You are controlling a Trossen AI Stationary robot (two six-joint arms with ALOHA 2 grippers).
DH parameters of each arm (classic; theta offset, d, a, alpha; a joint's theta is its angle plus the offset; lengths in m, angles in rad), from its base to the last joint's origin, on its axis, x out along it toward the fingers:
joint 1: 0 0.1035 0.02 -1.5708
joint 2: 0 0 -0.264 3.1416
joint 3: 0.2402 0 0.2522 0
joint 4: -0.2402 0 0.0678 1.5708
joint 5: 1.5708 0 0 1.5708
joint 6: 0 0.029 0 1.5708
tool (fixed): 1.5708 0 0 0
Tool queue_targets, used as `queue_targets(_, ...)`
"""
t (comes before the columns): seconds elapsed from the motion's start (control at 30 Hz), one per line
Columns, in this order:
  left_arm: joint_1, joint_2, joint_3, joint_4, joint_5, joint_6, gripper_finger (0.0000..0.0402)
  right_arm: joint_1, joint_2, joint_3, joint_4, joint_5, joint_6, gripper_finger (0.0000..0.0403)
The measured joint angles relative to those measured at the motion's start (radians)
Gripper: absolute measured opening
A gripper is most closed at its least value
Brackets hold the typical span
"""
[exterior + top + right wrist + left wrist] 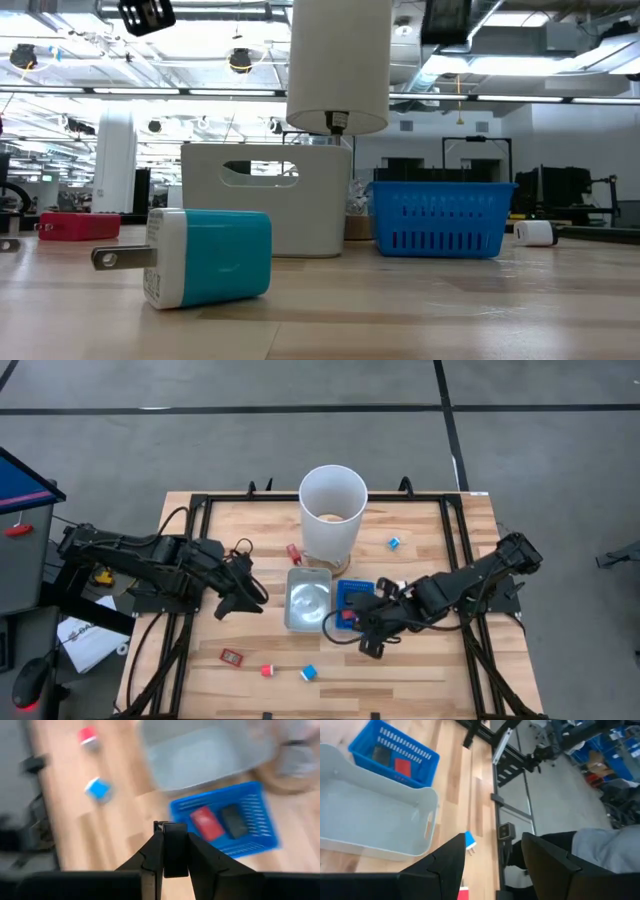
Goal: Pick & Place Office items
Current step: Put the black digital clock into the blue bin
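Observation:
Small office items lie scattered on the table: a blue plug block (308, 673), a red-and-white piece (267, 671), a red piece (232, 656), another red piece (293, 552) and a blue piece (394, 543). A red piece (206, 823) and a black piece (234, 820) lie in the blue tray (352, 592). My right gripper (368, 640) is at the tray's near right corner, shut on a small black piece. My left gripper (252, 598) is open, left of the clear tray (308, 598), touching nothing. My right gripper pinches a small black block (175, 847) between its two fingertips (150, 855), coming from above at a slant. The block stands out past the finger ends and shows above the wood just off the blue tray's near edge (200, 845); whether it is off the table I cannot tell.
The tall white lamp (332, 510) stands behind the two trays. In the low view the blue plug block (210, 257) lies close in front, with a red piece (80, 225) at left and a white piece (538, 232) at right. Black frame rails (200, 560) run along the table's sides.

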Motion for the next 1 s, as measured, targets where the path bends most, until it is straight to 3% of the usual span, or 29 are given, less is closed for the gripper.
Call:
queue_targets(0.13, 0.000, 0.000, 0.000, -0.020, -0.030, 0.013, 0.0191, 0.016, -0.011, -0.037, -0.012, 0.119, 0.167, 0.0054)
queue_targets(0.5, 0.000, 0.000, 0.000, -0.024, -0.120, 0.015, 0.0191, 0.006, -0.039, -0.297, 0.180, 0.143, 0.584, 0.0054)
queue_targets(0.7, 0.000, 0.000, 0.000, -0.023, -0.157, 0.008, 0.0191, 0.007, -0.039, -0.404, 0.189, 0.233, 0.870, 0.0053)
queue_targets(1.0, 0.000, 0.000, 0.000, -0.017, -0.181, -0.006, 0.0191, 0.013, -0.080, -0.560, 0.457, 0.330, 1.038, 0.0053)
